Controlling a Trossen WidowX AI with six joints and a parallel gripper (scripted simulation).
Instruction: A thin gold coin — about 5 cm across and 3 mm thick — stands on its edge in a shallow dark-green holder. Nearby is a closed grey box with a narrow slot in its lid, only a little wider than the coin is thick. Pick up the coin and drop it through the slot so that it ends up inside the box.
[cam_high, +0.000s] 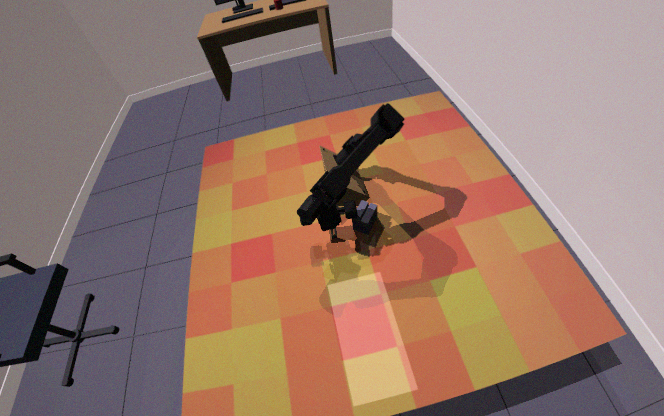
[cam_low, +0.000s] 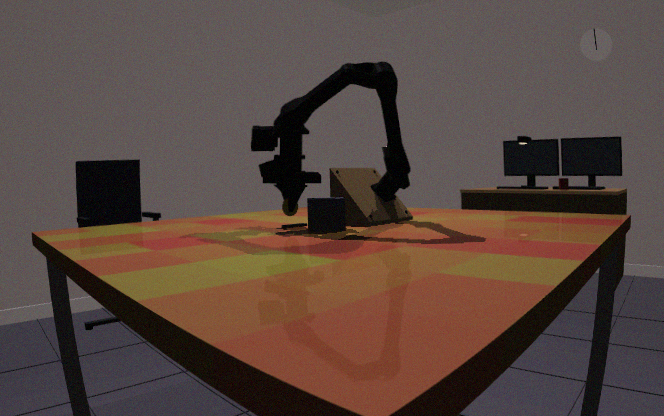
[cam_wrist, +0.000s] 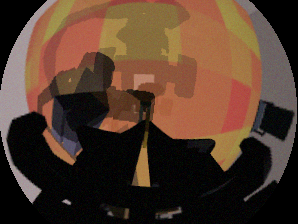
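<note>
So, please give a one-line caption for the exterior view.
The hand, shut on the gold coin, holds it above the table beside the grey box.

Grey tiled floor (cam_high: 150, 150), wooden desk (cam_high: 260, 22), dim walls (cam_low: 150, 75).

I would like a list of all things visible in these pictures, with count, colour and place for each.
Coin: one, gold, held in the gripper just above the table.
Holder: one, dark, flat on the table below the coin.
Box: one, grey, beside the holder.
Table: one, orange, red and yellow checks.
Desk: one, wooden, with two black monitors.
Chair: one, dark, behind the table.
Mount: one, tan, under the arm.
Gripper: one, black, shut on the coin.
</note>
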